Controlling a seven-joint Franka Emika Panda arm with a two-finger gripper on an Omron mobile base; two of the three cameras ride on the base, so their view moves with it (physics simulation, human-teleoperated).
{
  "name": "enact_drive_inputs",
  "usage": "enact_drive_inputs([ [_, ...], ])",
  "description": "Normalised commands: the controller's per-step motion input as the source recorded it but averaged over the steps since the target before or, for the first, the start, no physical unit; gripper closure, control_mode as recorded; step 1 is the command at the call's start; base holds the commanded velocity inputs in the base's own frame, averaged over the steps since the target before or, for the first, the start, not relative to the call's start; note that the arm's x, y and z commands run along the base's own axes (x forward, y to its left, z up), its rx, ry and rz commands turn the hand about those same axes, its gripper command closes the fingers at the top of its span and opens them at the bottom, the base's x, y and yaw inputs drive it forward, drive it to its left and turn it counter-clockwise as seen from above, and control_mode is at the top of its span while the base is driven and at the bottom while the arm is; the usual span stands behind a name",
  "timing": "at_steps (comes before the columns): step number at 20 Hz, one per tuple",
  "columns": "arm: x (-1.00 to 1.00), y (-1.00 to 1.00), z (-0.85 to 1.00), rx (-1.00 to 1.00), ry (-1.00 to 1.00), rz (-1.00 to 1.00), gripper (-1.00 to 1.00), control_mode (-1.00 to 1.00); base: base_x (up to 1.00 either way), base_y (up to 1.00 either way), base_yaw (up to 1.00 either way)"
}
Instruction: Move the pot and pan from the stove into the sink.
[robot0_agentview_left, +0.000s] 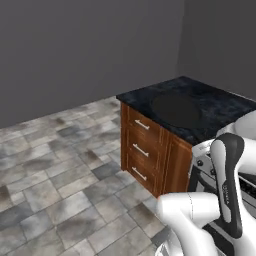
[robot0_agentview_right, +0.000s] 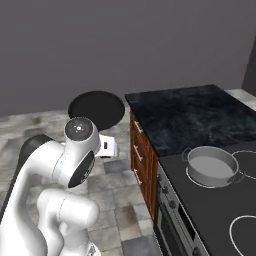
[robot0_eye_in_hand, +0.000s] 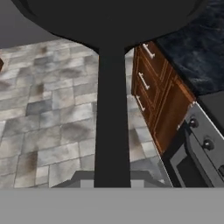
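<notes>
Tool (robot0_eye_in_hand: 112, 186) clamped on pan (robot0_eye_in_hand: 109, 26) handle, handle running lengthwise away, bowl ahead above floor (robot0_eye_in_hand: 48, 118)

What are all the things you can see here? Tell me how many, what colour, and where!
pan: one, black, held up in the air over the floor beside the cabinet, its long handle running down to the gripper
pot: one, grey, on the stove at its back left corner
stove: one, black top with white rings, silver front with dark knobs, right of the cabinet
counter: one, dark speckled, on top of the cabinet
cabinet: one, brown wood with three silver drawer handles, under the counter
floor: grey stone tiles
walls: plain grey, behind everything
robot arm: one, white with dark joints
gripper: one, shut on the pan handle
</notes>
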Motion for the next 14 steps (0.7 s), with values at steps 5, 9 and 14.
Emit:
enact_drive_inputs([
  [5,0.00,0.00,0.00,0.00,0.00,0.00,1.00,1.00,-0.15,-0.05,0.49],
  [9,0.00,0.00,0.00,0.00,0.00,0.00,1.00,1.00,-0.15,-0.05,0.49],
  [14,0.00,0.00,0.00,0.00,0.00,0.00,1.00,1.00,-0.15,-0.05,0.49],
])
